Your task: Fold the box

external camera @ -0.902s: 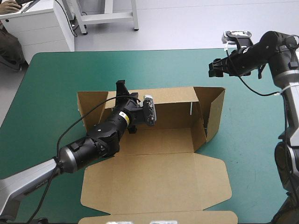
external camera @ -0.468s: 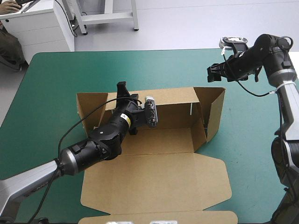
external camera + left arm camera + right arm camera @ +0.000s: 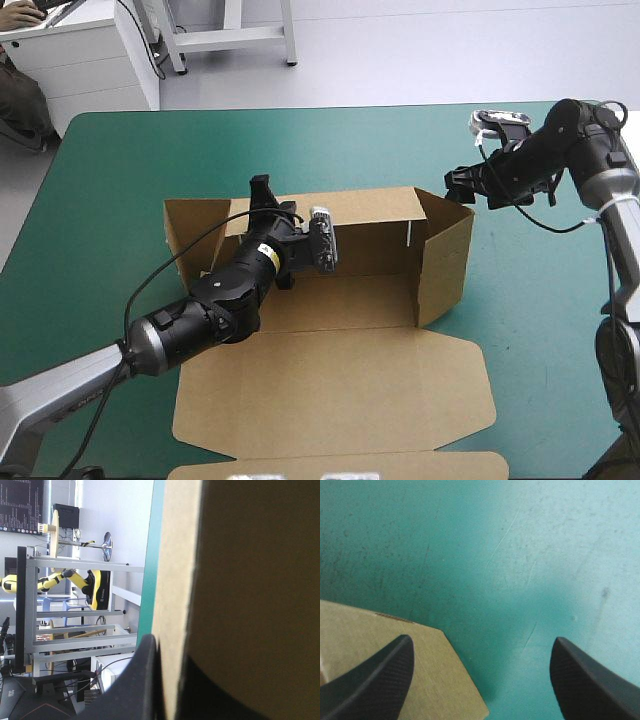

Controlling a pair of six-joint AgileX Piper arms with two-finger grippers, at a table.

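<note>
The brown box [image 3: 340, 290] lies mid-table with its back wall [image 3: 370, 205] and right wall [image 3: 445, 255] raised and its lid [image 3: 330, 390] flat toward the near edge. My left gripper [image 3: 262, 190] is shut on the back wall's top edge near its left end. In the left wrist view the board [image 3: 240, 580] runs between the black fingers [image 3: 142, 680]. My right gripper [image 3: 458, 185] stands open at the right wall's far top corner. In the right wrist view that corner [image 3: 380, 625] lies by one finger, and the right gripper [image 3: 482, 641] has teal-green cover below it.
The box's left flap [image 3: 195, 225] leans outward beside my left arm. A narrow tuck flap [image 3: 340, 467] lies at the near table edge. Bare teal-green cover [image 3: 300, 145] stretches beyond the box and to its right [image 3: 540, 320].
My right gripper has come down and in toward the right wall's far corner, and that wall now stands more upright. The left arm has held still on the back wall.
</note>
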